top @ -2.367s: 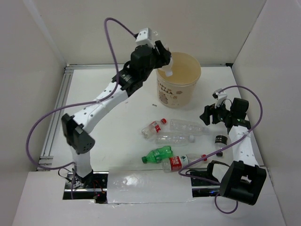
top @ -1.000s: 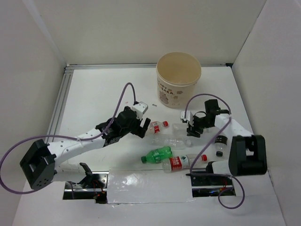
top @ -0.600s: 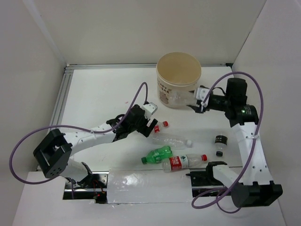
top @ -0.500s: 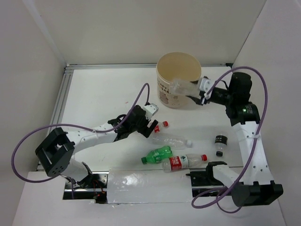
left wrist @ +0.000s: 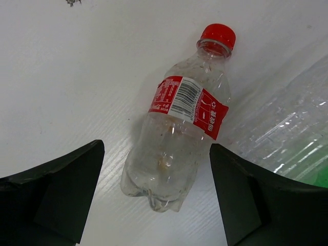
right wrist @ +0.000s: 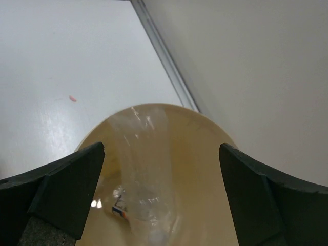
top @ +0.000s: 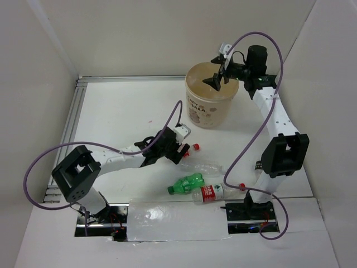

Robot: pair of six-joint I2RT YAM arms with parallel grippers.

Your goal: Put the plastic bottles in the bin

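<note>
The left gripper stands wide open and empty over a small red-capped bottle lying flat on the table. In the left wrist view the bottle's long axis runs from its base at 7 o'clock to its cap at 1 o'clock, and the 2 fingers flank the lower body at 9 and 3 o'clock, so a closing squeeze would likely land across the body rather than along it. The right gripper hangs released above the bin, where at least 2 bottles lie inside. From above, 3 more bottles lie at about 5 o'clock from the left gripper: a clear one, a green one and a red-labelled one. The left arm is far nearer them; the bin sits at its 1 o'clock.
</note>
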